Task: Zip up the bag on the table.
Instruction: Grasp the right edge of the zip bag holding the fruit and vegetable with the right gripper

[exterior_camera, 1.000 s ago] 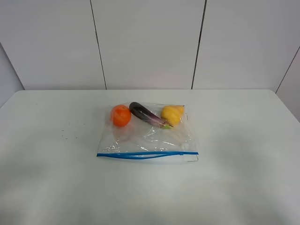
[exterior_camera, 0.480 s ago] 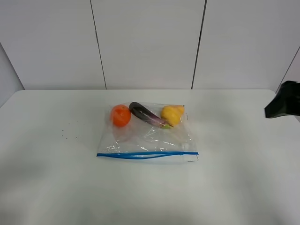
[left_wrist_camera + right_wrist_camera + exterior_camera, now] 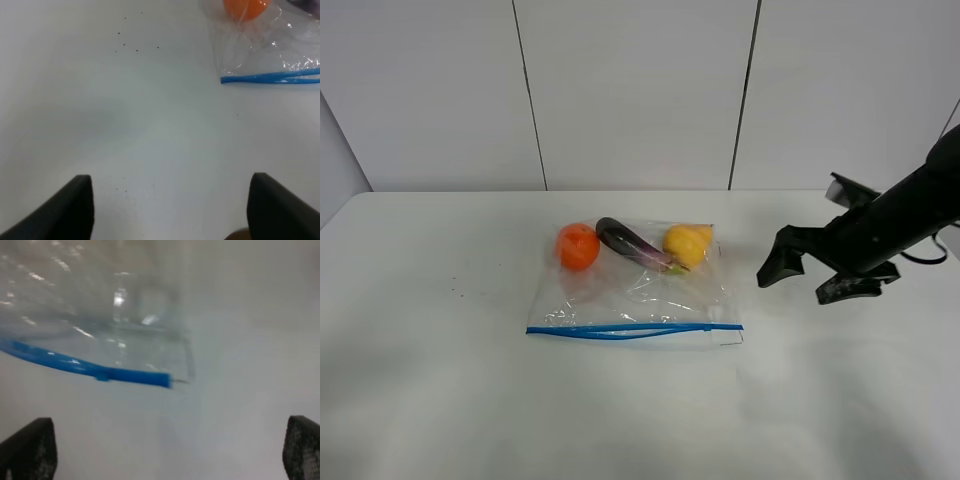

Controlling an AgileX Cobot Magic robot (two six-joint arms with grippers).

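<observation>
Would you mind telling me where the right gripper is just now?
In the high view, the right gripper hangs right of the bag, not touching it.

1. Table [image 3: 440,400] is bare left, front and right of the bag [image 3: 635,285]; only tiny specks [image 3: 460,292] on the left.
2. Bag is the sole obstacle, mid-table. Produce [image 3: 640,245] bulges at its far edge; the zipper strip [image 3: 633,330] lies flat at the front.
3. Right gripper [image 3: 802,285], jaws wide, is right of the bag with a clear gap between.
4. Left gripper [image 3: 170,215], jaws wide, is over bare table, unobstructed up to the bag's corner.
5. Wall [image 3: 635,90] closes the far edge.
</observation>
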